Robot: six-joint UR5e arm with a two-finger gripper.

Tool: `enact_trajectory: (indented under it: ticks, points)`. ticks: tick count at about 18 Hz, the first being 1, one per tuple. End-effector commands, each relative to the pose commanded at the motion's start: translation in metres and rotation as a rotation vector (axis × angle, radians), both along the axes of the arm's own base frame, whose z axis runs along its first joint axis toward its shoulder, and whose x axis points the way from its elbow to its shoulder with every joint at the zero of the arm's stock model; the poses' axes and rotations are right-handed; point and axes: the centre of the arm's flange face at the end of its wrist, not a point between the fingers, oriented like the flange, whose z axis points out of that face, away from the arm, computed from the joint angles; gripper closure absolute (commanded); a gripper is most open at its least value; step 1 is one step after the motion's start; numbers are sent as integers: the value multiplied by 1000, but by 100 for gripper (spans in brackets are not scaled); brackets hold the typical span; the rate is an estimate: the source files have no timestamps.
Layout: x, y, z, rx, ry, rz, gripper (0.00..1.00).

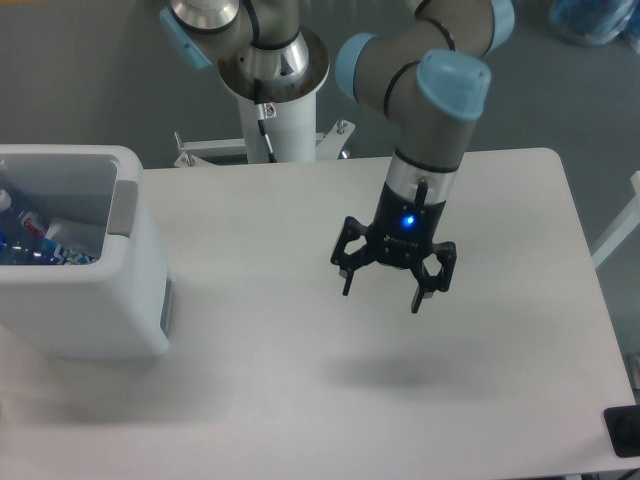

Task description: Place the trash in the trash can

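The white trash can (90,300) stands at the table's left edge, with a grey panel on its right rim. Inside it lie the trash items: a blue-labelled bottle (22,247) and a white wrapper (75,236), both partly hidden by the bin wall. My gripper (381,292) hangs over the middle of the table, well to the right of the bin. Its fingers are spread open and hold nothing. A blue light glows on the gripper body.
The robot's white base column (268,100) rises behind the table's far edge. A black object (622,432) sits at the table's bottom right corner. A blue bag (592,20) lies on the floor at top right.
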Motion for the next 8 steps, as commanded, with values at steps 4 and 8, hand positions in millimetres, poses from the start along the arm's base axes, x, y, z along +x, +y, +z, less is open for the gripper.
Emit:
enact_trajectory:
  ticks: [4,8]
  points:
    - [24,21,-23,-170,99,-189,0]
    - [29,26,-22,-176,107,-204,0]
